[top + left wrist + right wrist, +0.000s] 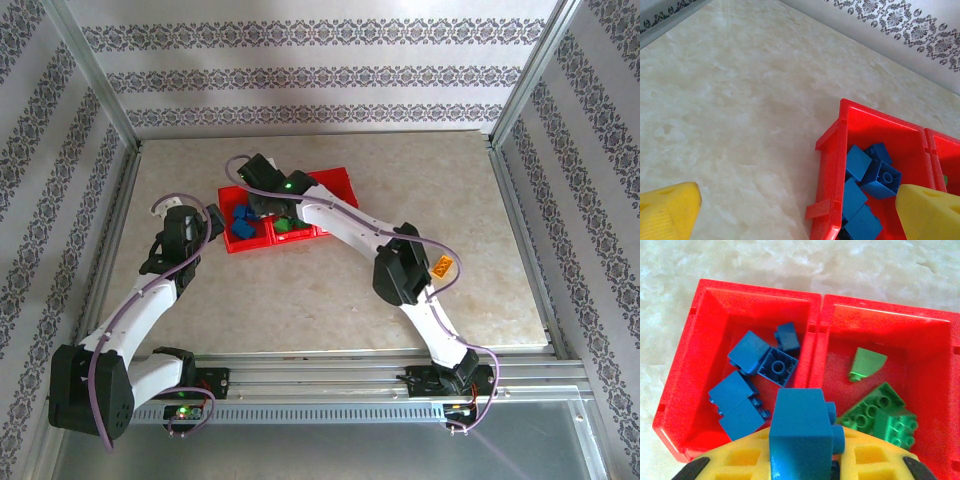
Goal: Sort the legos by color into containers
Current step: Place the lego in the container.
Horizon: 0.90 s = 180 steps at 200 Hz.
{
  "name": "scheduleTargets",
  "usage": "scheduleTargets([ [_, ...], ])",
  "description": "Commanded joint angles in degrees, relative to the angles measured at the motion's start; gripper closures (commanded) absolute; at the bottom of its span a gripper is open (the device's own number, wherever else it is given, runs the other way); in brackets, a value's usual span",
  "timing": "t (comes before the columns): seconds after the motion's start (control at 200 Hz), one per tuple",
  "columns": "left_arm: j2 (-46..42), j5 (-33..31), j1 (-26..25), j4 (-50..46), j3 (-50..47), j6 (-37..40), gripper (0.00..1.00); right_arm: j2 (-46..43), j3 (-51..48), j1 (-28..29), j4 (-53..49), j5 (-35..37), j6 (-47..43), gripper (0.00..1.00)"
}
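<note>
The right gripper (804, 462) hangs over the red tray (815, 295) with its yellow fingers (740, 460) clamped on a blue brick (801, 427), which sits above the tray's far half, close to the wall dividing two of its compartments. Below it, five loose blue bricks (760, 375) lie jumbled in the tray's left-end compartment, some touching one another. In the compartment next door, three green bricks (880, 415) rest on the floor, one sloped piece apart from the other two, which touch.

Just off the tray's left end, the left gripper (800, 215) hovers over the marbled table (740, 100), its yellow fingers (670, 210) spread wide with nothing between them. From its wrist camera the tray's left wall and the blue bricks show just beside the right finger.

From above, the right arm reaches across the tray from the tray's near right, and a lone orange brick (443, 266) lies on the table well apart from the tray, to the near right of it.
</note>
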Motion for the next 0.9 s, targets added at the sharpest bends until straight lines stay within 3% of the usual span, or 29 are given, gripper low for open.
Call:
scheduleTargets([
  [0.0,-1.4,-1.6,0.7,0.6,-0.9,-0.8,0.00,3.5,5.4,1.4,-4.2,-0.6,-0.9,0.77],
  [0.305,-2.1,-1.9,0.7,0.6,-1.2,-0.5,0.00,8.2,10.0,2.4,-5.6,-1.2,-1.2,0.73],
  [0.645,-1.4,-1.4,0.7,1.4,-1.2,-0.5,0.00,11.6,13.8,2.5,-6.2,-1.6,-2.3,0.58],
  [0.894,-2.3,-1.8,0.7,0.6,-1.1,-0.1,0.00,10.4,15.9,2.0,-7.5,-1.0,-2.9,0.54],
])
